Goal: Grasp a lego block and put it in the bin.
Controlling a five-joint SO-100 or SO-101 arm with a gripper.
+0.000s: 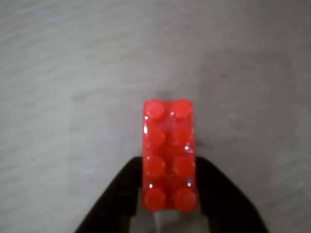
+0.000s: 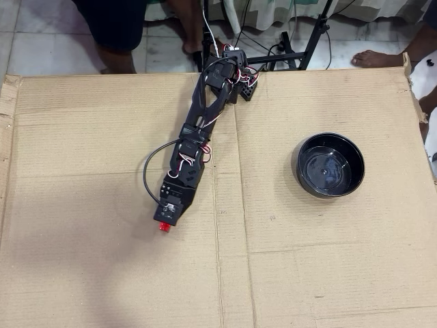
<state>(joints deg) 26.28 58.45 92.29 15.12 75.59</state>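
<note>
The red lego block (image 1: 169, 131) stands lengthwise in the wrist view, studs facing the camera. Its lower half sits between my two black fingers (image 1: 121, 194). My gripper (image 1: 170, 165) is shut on it. The surface behind the block is blurred, so I cannot tell whether the block is lifted. In the overhead view the gripper (image 2: 164, 223) is left of centre, with the block (image 2: 164, 227) showing as a red spot at its tip. The bin, a glossy black bowl (image 2: 298, 164), stands empty far to the right of the gripper.
A brown cardboard sheet (image 2: 102, 273) covers the work surface, with fold seams running across it. The arm's base (image 2: 232, 72) is at the top edge, with a cable loop (image 2: 147, 174) beside the arm. Tripod legs (image 2: 307, 48) and people's feet (image 2: 379, 58) are beyond the top edge.
</note>
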